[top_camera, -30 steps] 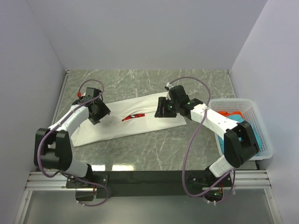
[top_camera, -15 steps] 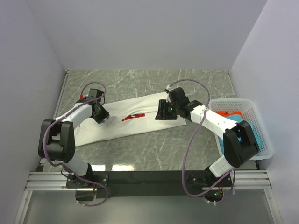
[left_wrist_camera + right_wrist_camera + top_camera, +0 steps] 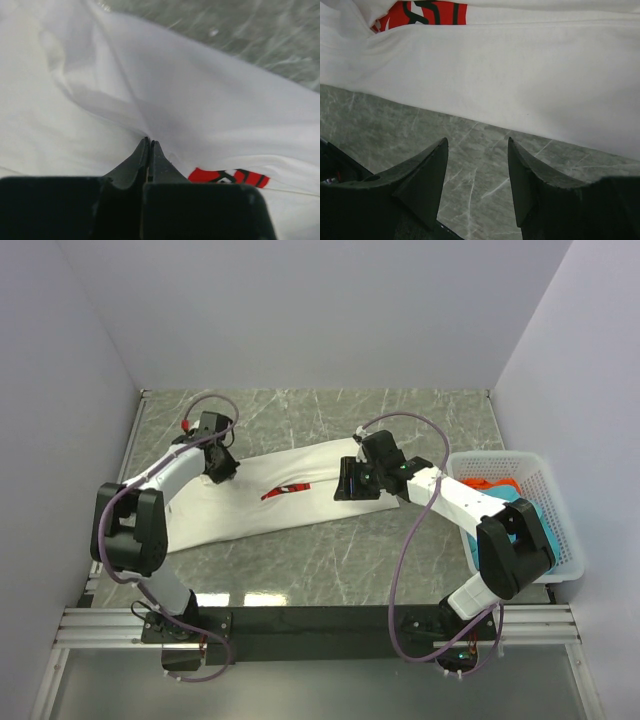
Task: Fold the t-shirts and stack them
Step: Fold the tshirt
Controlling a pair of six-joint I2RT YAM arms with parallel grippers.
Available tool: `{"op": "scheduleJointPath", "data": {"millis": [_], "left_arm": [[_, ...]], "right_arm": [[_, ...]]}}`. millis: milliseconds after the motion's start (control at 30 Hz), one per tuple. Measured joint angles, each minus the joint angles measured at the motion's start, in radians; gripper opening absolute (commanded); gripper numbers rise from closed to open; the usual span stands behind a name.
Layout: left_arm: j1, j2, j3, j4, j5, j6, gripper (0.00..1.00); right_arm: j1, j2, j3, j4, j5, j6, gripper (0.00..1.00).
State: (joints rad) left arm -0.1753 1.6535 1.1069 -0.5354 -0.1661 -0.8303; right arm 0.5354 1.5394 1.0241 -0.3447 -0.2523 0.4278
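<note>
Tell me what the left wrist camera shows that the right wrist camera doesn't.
Only the left wrist view: the left gripper shut, its black tips pinching a raised fold of the white cloth t-shirt, with creases running into them. Only the right wrist view: the right gripper open, its fingers apart over the bare grey marble table, just short of the shirt's straight edge. Both: the same shirt, part of its red print, and some tabletop.
</note>
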Motion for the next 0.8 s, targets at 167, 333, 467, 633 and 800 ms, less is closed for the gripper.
{"op": "scheduleJointPath", "data": {"millis": [167,333,467,633,800], "left_arm": [[-0.022,0.055,0.122,0.022,-0.016,0.033,0.01],[-0.025,0.127,0.171,0.035,-0.016,0.045,0.01],[-0.029,0.181,0.207,0.039,-0.022,0.063,0.02],[-0.04,0.205,0.241,0.053,-0.025,0.092,0.05],[-0.072,0.214,0.253,0.077,-0.022,0.142,0.09]], "right_arm": [[0.0,0.0,0.0,0.0,0.0,0.0,0.58],[0.0,0.0,0.0,0.0,0.0,-0.003,0.57],[0.0,0.0,-0.004,0.0,-0.001,-0.003,0.57],[0.0,0.0,-0.005,0.0,-0.001,-0.003,0.57],[0.0,0.003,-0.005,0.0,-0.003,-0.003,0.57]]}}
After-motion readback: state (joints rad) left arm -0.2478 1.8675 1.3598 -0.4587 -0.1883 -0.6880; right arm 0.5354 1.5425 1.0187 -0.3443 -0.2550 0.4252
